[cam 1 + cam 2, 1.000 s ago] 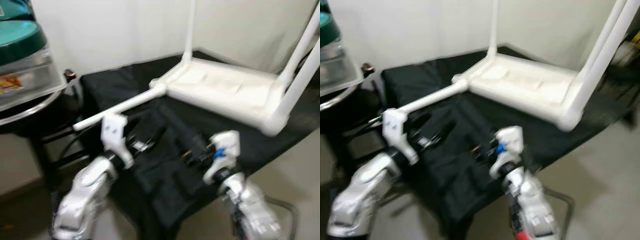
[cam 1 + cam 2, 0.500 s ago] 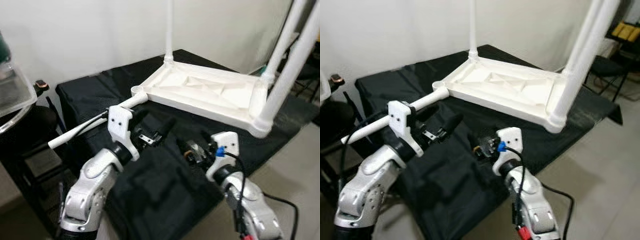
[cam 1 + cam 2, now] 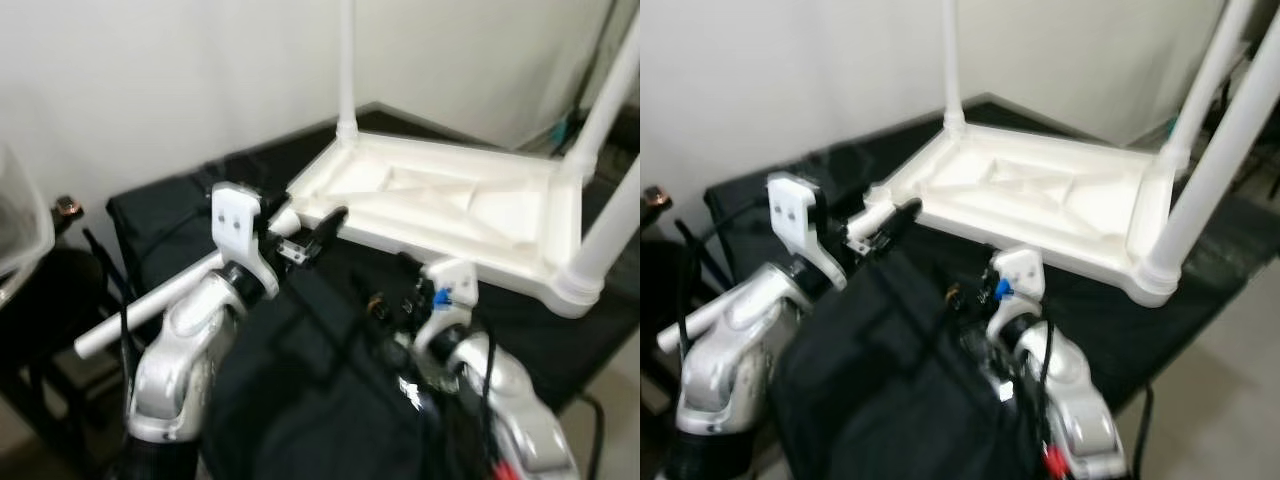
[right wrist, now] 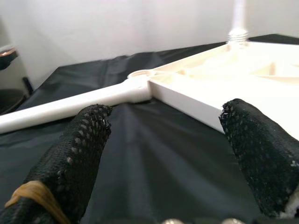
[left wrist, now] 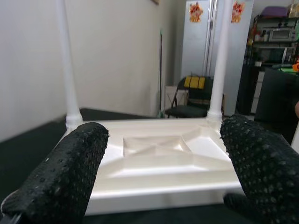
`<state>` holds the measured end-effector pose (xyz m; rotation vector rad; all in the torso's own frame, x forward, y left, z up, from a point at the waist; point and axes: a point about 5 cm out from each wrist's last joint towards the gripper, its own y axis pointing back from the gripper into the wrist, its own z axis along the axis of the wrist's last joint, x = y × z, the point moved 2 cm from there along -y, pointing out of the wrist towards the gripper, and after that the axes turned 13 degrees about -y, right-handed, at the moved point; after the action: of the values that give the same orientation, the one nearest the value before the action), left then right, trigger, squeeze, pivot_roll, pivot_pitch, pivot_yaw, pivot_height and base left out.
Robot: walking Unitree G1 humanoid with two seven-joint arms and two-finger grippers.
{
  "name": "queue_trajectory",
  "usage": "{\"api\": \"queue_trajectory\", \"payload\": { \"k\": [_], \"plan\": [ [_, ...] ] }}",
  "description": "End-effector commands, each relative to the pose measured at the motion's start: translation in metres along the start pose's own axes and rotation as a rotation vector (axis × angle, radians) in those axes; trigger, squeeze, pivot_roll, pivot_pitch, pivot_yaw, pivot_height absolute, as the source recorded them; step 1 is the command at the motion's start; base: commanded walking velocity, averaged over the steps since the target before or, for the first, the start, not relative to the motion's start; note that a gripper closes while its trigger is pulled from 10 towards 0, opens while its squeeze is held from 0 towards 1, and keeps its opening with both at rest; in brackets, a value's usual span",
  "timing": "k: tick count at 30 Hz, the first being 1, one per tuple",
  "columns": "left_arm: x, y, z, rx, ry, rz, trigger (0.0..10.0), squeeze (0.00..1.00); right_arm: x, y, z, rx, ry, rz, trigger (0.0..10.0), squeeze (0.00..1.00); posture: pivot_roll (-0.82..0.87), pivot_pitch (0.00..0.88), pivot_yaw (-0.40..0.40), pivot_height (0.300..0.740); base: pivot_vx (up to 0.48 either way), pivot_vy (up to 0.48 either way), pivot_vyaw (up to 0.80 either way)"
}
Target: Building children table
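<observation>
Tabletop (image 3: 450, 215) upside down on black cloth (image 3: 180, 215), three legs up; loose leg (image 3: 150, 305) lies at its empty corner socket (image 4: 140, 73). Left gripper (image 3: 310, 235), right gripper (image 3: 395, 300) both spread, empty. Risk: nudging the leg so it rolls away from socket

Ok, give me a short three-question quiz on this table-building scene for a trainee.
1. True or false: the white table top lies upside down on the black cloth, with legs pointing up.
2. How many legs stand upright in its corners: A) one, B) three, C) four?
3. Where does the loose leg lie?

Key:
1. True.
2. B: three stand upright; the near-left corner socket has none standing in it.
3. Flat on the cloth, one end at that empty corner socket, beside the left pincer. Both the left pincer and the right pincer are open and hold nothing.
</observation>
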<state>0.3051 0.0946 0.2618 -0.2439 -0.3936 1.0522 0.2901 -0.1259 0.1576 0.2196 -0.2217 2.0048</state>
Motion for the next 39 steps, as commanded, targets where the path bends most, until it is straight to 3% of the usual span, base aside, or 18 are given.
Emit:
{"api": "queue_trajectory", "payload": {
  "k": [1, 2, 4, 7, 8, 11, 13, 17, 25, 31, 34, 35, 38, 39],
  "plan": [
    [0.008, 0.000, -0.006, 0.044, -0.034, 0.017, 10.0, 0.00, 0.007, 0.000, -0.004, 0.013, -0.008, 0.023, 10.0, 0.00, -0.07, 0.081, 0.014, 0.740, 0.000, 0.000, 0.00],
    [0.008, 0.000, -0.006, 0.044, -0.034, 0.017, 10.0, 0.00, 0.007, 0.000, -0.004, 0.013, -0.008, 0.023, 10.0, 0.00, -0.07, 0.081, 0.014, 0.740, 0.000, 0.000, 0.00],
    [0.013, -0.014, -0.011, 0.095, -0.112, -0.007, 10.0, 0.00, 0.008, 0.000, -0.004, 0.016, -0.008, 0.025, 10.0, 0.00, -0.07, 0.089, 0.017, 0.740, 0.000, 0.000, 0.00],
    [0.015, -0.020, -0.014, 0.116, -0.138, -0.019, 10.0, 0.00, 0.008, 0.000, -0.004, 0.017, -0.007, 0.026, 10.0, 0.00, -0.07, 0.090, 0.018, 0.740, 0.000, 0.000, 0.00],
    [0.017, -0.027, -0.020, 0.161, -0.177, -0.032, 10.0, 0.00, 0.009, 0.000, -0.004, 0.018, -0.007, 0.027, 10.0, 0.00, -0.07, 0.094, 0.020, 0.740, 0.000, 0.000, 0.00],
    [0.022, -0.048, -0.055, 0.421, -0.310, -0.108, 10.0, 0.00, 0.011, 0.001, -0.003, 0.020, -0.002, 0.028, 10.0, 0.00, -0.08, 0.111, 0.028, 0.740, 0.000, 0.000, 0.00],
    [0.024, -0.052, -0.074, 0.575, -0.309, -0.163, 10.0, 0.00, 0.013, 0.003, 0.000, 0.017, -0.004, 0.029, 10.0, 0.00, -0.08, 0.124, 0.032, 0.740, 0.000, 0.000, 0.00],
    [0.024, -0.053, -0.088, 0.680, -0.373, -0.233, 10.0, 0.00, 0.014, 0.004, 0.006, 0.000, -0.012, 0.027, 10.0, 0.00, -0.08, 0.153, 0.040, 0.740, 0.000, 0.000, 0.00],
    [0.033, -0.065, -0.094, 0.751, -0.381, -0.240, 10.0, 0.00, 0.009, 0.008, 0.035, -0.067, 0.004, 0.003, 10.0, 0.00, -0.10, 0.226, 0.060, 0.740, 0.000, 0.000, 0.00],
    [0.040, -0.084, -0.081, 0.759, -0.387, -0.222, 10.0, 0.00, 0.003, 0.015, 0.057, -0.103, 0.038, -0.029, 10.0, 0.00, -0.11, 0.313, 0.067, 0.740, 0.000, 0.000, 0.00],
    [0.058, -0.097, -0.061, 0.740, -0.363, -0.127, 10.0, 0.00, 0.003, 0.022, 0.072, -0.126, 0.047, -0.047, 10.0, 0.00, -0.12, 0.348, 0.065, 0.740, 0.000, 0.000, 0.00],
    [0.058, -0.097, -0.061, 0.740, -0.363, -0.127, 10.0, 0.00, 0.003, 0.022, 0.072, -0.126, 0.047, -0.047, 10.0, 0.00, -0.12, 0.348, 0.065, 0.740, 0.000, 0.000, 0.00],
    [0.083, -0.099, -0.049, 0.718, -0.343, -0.020, 10.0, 0.00, 0.006, 0.025, 0.079, -0.133, 0.043, -0.051, 10.0, 0.00, -0.13, 0.363, 0.064, 0.740, 0.000, 0.000, 0.00],
    [0.083, -0.099, -0.049, 0.718, -0.343, -0.020, 10.0, 0.00, 0.006, 0.025, 0.079, -0.133, 0.043, -0.051, 10.0, 0.00, -0.13, 0.363, 0.064, 0.740, 0.000, 0.000, 0.00]
  ]
}}
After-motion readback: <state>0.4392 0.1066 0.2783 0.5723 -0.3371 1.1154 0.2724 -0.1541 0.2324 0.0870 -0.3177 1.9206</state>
